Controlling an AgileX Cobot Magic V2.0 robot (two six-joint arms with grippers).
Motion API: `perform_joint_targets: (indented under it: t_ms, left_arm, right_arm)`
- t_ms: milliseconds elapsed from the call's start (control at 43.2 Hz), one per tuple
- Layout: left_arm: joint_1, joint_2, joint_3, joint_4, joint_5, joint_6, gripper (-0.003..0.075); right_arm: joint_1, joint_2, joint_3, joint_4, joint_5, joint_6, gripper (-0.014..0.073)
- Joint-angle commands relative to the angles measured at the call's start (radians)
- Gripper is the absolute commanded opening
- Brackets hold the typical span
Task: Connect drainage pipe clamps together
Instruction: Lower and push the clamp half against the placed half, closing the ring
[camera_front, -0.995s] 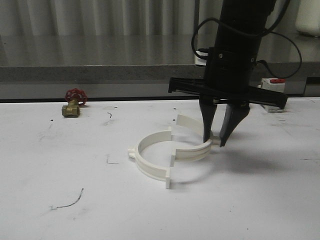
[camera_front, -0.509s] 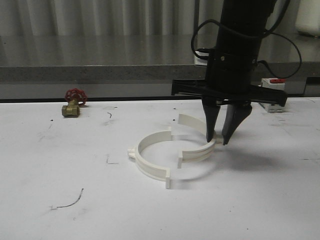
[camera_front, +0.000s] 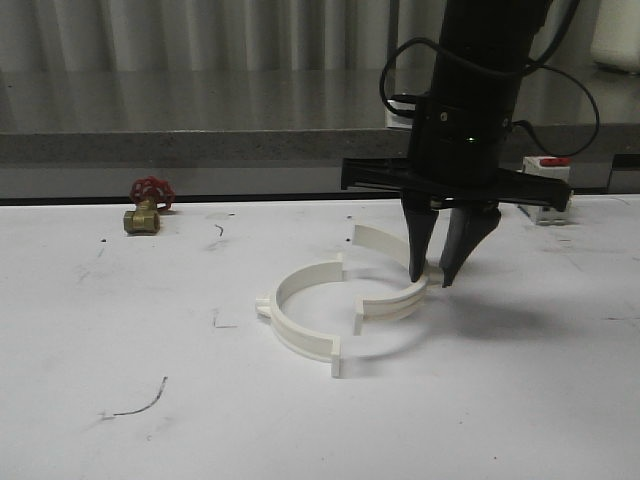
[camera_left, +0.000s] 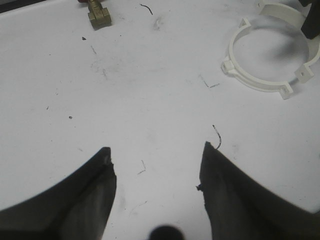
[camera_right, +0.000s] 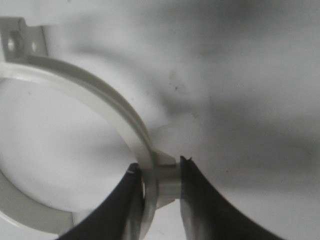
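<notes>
My right tool pinches the right clamp half at its outer lug on the counter; next I must slide its tabs against the left clamp half.

My left tool is spread.

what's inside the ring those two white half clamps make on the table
Bare white table shows inside the half clamps, crossed by the arm's shadow. The right gripper covers part of the far half.

Right arm: black cylindrical body, black cables looped at both sides, wide flat black crossbar above the right claw. Fingers black, tapered to points. Left claw: dark, curved, pointed fingers.
</notes>
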Motion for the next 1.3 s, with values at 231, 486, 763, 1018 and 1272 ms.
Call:
perform_joint_targets:
  t_ms: [231,486,763,1018,1272]
  left_arm:
    - [0.004,-0.002,-0.028,-0.011,-0.063,-0.001,0.0375]
    - [0.004,-0.002,-0.028,-0.011,-0.063,-0.001,0.0375]
    - [0.004,-0.002,-0.028,-0.011,-0.063,-0.001,0.0375]
    - [0.004,-0.002,-0.028,-0.011,-0.063,-0.001,0.0375]
    - [0.004,-0.002,-0.028,-0.011,-0.063,-0.001,0.0375]
  right_arm:
    - [-0.001,-0.053,-0.03,-0.008,-0.018,-0.02,0.0143]
    - [-0.001,-0.029,-0.03,0.0,-0.014,-0.02,0.0143]
    - [-0.001,0.004,-0.035,0.029,-0.01,-0.035,0.0143]
    - [-0.001,0.015,-0.039,0.047,-0.011,-0.052,0.0143]
    - [-0.001,0.015,-0.038,0.054,-0.014,-0.052,0.0143]
